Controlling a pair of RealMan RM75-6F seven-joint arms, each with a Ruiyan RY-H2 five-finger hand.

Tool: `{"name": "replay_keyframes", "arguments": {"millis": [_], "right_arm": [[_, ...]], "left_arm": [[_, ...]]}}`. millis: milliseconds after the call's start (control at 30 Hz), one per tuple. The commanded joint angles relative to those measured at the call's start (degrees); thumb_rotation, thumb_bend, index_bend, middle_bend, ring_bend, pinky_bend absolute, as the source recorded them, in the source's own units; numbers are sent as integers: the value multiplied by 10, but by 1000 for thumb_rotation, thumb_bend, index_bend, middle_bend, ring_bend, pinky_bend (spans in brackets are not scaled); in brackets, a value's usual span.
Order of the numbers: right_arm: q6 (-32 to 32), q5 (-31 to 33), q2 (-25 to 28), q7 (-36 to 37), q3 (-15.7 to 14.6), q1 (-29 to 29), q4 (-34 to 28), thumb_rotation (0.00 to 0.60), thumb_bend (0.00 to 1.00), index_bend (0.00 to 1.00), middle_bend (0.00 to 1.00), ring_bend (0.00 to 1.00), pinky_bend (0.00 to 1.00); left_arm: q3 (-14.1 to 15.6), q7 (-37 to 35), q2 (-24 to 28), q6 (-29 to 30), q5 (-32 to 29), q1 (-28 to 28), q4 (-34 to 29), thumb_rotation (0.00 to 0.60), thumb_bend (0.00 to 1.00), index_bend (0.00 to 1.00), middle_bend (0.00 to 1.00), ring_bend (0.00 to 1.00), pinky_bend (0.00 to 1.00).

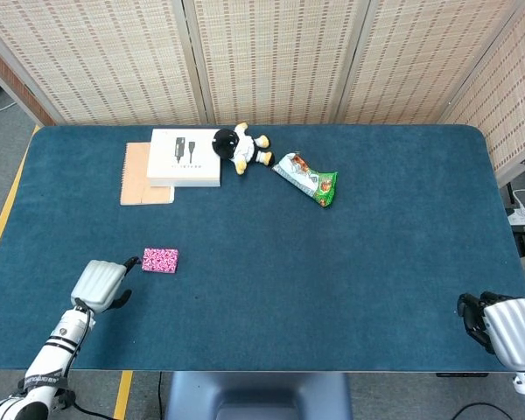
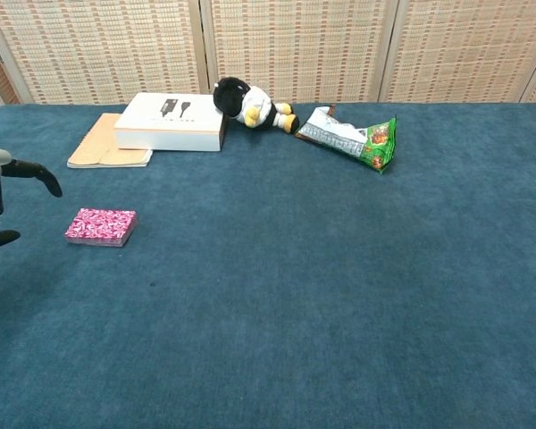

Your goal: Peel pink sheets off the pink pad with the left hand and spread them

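The pink pad (image 1: 160,260) (image 2: 101,226) is a small patterned block lying flat on the blue table, left of centre. My left hand (image 1: 101,283) (image 2: 2,198) hovers just left of the pad with its fingers apart and holds nothing; one finger (image 1: 129,262) reaches toward the pad's left edge without touching it. My right hand (image 1: 500,326) sits at the table's near right corner, its fingers curled in on nothing; the chest view does not show it.
At the back left a white box (image 1: 185,157) lies on a tan notebook (image 1: 138,178). A black-and-white plush toy (image 1: 241,148) and a green snack packet (image 1: 308,178) lie beside them. The blue table (image 1: 332,262) stretches to the right.
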Motion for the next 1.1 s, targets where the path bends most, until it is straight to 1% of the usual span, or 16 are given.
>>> {"name": "replay_keyframes", "arguments": {"millis": [33,167,267,367,467,600,733,900,1100], "right_arm": [[-1,0,0,0,0,0,0,600,445,955,863,729,871],[-4,0,1,0,-1,2,0,600,445,955,863,729,872],[-5,0,1,0,-1,2,-1,600,445,955,863,729,871],[-6,0,1,0,-1,2,-1,600,445,955,863,729,871],[-7,0,1,0,-2,3,-1,600,445,955,863,729,872],[-8,0,2,0,-2,4,-1,600,445,955,863,729,871],[-9,0,2,1,-2,4,-1,600,445,955,863,729,871],[-9,-2,3,1,-3,4,-1,600,445,955,863,729,871],[-11,-1,5,4,-4,5,-2,600,445,955,863,729,871]], "left_arm": [[-13,41,-33,1,-63,-34,-2,600,378,178,1000,1000,1000],[-20,82,-84,52,-127,-52,16,600,377,136,1000,1000,1000],[-32,92,-125,88,-169,-60,36,600,376,131,1000,1000,1000],[-42,104,-163,123,-200,-68,55,600,376,135,1000,1000,1000],[-49,113,-191,144,-222,-76,66,600,377,140,1000,1000,1000],[-49,123,-211,155,-241,-84,73,600,378,140,1000,1000,1000],[-53,130,-239,178,-252,-90,84,600,377,139,1000,1000,1000],[-59,139,-281,201,-260,-100,115,600,378,143,1000,1000,1000],[-61,147,-311,200,-264,-110,160,600,377,169,1000,1000,1000]]}}
